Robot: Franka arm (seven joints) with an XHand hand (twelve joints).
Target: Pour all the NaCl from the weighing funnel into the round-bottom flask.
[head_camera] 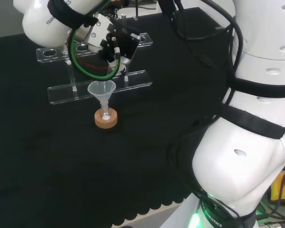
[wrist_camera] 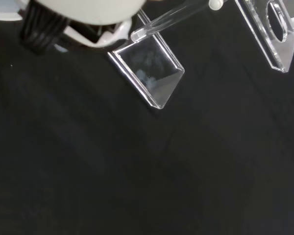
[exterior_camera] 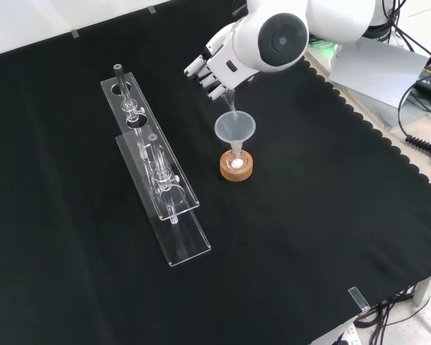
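Arm [exterior_camera: 323, 14] reaches in from front view's top — hand [exterior_camera: 217, 66] tilted downward, fingers [exterior_camera: 195, 69] curled.

The arm's link [exterior_camera: 276, 39] hides most of the hand [exterior_camera: 214, 66]; the flask [exterior_camera: 236, 164] is clear but can be made out.

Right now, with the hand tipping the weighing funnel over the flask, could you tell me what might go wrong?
1. The weighing funnel's thin spout meets the cone funnel near its rim, so a small drift could drop salt onto the black cloth.
2. White traces cling inside the weighing funnel, so some salt may stay behind.
3. The flask sits loose on a cork ring; a nudge from the hand could tip it.
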